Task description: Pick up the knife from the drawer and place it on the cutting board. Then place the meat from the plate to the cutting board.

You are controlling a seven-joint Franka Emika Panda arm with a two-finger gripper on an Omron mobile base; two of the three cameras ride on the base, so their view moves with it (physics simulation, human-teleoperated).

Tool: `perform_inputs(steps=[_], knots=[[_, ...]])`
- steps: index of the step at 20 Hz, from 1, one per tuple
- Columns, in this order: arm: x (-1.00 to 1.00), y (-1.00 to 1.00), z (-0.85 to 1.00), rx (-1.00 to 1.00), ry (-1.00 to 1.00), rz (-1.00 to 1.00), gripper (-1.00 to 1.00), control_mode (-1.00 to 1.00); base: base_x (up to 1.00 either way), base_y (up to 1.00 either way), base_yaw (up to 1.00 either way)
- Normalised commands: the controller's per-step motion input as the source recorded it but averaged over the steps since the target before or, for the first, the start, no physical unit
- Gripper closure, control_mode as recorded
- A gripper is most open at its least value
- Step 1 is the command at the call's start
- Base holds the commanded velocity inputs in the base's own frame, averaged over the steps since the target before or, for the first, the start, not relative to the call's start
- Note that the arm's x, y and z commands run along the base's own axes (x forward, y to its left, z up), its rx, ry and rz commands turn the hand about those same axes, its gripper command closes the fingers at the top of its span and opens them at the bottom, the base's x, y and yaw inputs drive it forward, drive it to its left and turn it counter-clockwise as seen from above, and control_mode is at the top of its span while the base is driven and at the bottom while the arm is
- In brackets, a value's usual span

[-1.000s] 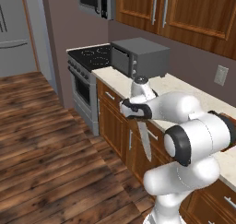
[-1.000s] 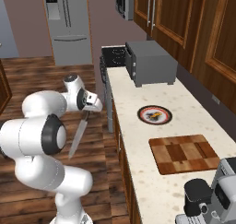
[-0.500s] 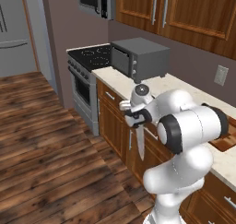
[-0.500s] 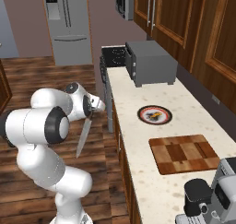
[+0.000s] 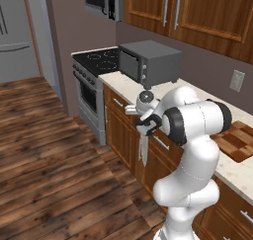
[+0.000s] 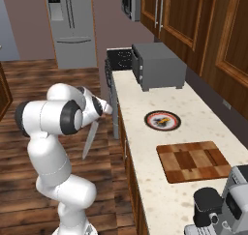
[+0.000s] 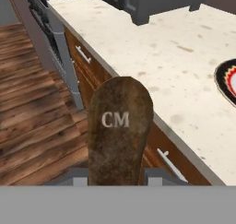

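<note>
The gripper (image 5: 146, 127) was clamped on the dark handle of the knife (image 6: 89, 139), whose grey blade hung downward in front of the lower cabinets, over the wooden floor (image 5: 49, 160) and below the edge of the counter (image 6: 145, 147). In the hand view the handle butt (image 7: 120, 126) stood between the two fingertips. The cutting board (image 6: 195, 160) lay further along the counter, just beyond the plate (image 6: 162, 120), which carried the small orange-and-dark meat (image 6: 164, 118). The transfer of the knife appeared to be the step in hand. To do it well, the blade should be raised clear of the counter edge before travel, carried over or around the plate without brushing it, turned flat, and lowered along the board's longer side before release.
</note>
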Motion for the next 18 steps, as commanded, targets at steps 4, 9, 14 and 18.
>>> perform_inputs(steps=[4,9,14,18], knots=[[-0.03,0.00,0.00,0.00,0.00,-0.04,1.00,-1.00,0.00,0.00,0.00],[0.00,-0.08,0.03,0.00,0.00,-0.07,1.00,-1.00,0.00,0.00,0.00],[0.01,-0.23,0.25,0.00,0.00,-0.05,1.00,-1.00,0.00,0.00,0.00],[0.02,-0.26,0.21,0.00,0.00,-0.08,1.00,-1.00,0.00,0.00,0.00]])
